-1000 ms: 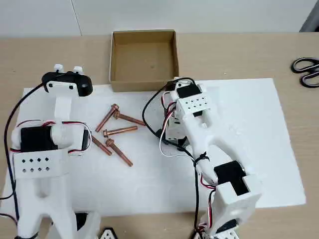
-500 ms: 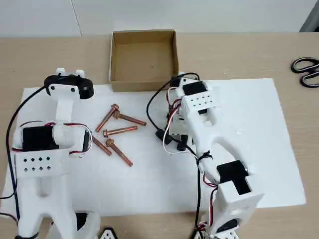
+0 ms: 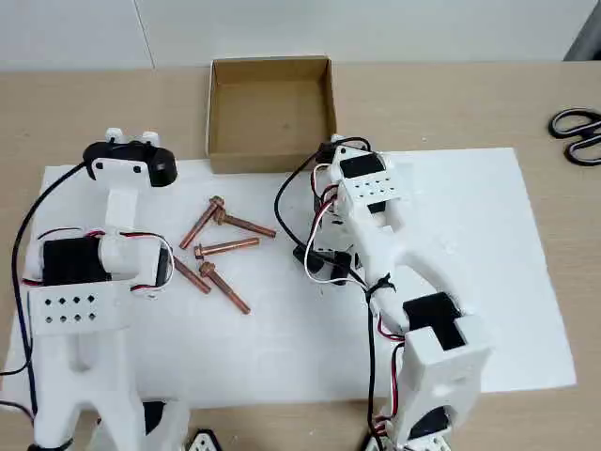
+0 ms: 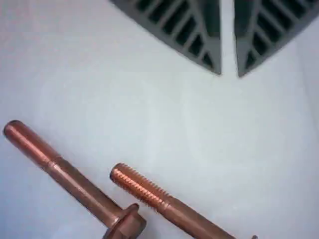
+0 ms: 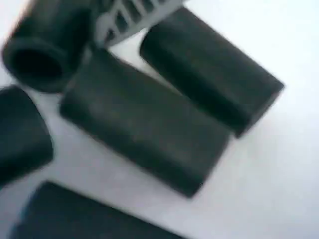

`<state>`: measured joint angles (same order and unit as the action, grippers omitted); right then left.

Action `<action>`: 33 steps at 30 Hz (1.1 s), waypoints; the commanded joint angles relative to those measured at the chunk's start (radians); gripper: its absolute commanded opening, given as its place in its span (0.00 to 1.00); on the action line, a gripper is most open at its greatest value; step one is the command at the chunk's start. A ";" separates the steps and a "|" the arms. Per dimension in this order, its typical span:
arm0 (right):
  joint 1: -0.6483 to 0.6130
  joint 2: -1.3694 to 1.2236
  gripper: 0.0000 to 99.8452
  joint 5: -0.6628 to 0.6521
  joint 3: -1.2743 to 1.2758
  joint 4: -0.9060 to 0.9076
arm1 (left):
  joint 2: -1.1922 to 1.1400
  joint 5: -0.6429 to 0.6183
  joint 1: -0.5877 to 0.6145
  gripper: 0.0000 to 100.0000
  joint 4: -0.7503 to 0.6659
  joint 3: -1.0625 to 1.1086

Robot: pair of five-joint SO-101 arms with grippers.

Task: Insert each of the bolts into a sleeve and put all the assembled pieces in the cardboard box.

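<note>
Over the last second the right arm has crept slightly toward the far edge of the white sheet [image 3: 470, 235]. The right gripper [image 5: 130, 19] hangs low over the black sleeves [image 5: 144, 132] near the sheet's middle, spread or closed I cannot tell, while the left gripper [image 4: 228, 64], pressed almost together on nothing, sits just beside the bolts, left of centre. Nothing looks assembled yet: the cardboard box [image 3: 270, 117] beyond the far edge is bare, and five bolts [image 3: 228, 248] lie flat left of centre, axes fanned, one along the long edges with its head leftward.
</note>
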<state>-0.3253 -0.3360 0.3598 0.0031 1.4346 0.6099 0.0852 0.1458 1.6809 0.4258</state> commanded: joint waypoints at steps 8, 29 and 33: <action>0.007 -0.050 0.13 -0.011 -0.005 -0.035 | 0.003 0.003 0.003 0.01 0.002 -0.004; 0.005 -0.091 0.04 -0.006 -0.005 0.050 | 0.002 0.005 0.003 0.01 0.000 -0.004; 0.005 -0.091 0.01 -0.008 -0.005 0.077 | 0.002 0.005 0.003 0.01 0.000 -0.004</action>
<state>-0.3130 -0.4097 0.3552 -0.0061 1.4561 0.6099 0.0852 0.1458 1.6809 0.4258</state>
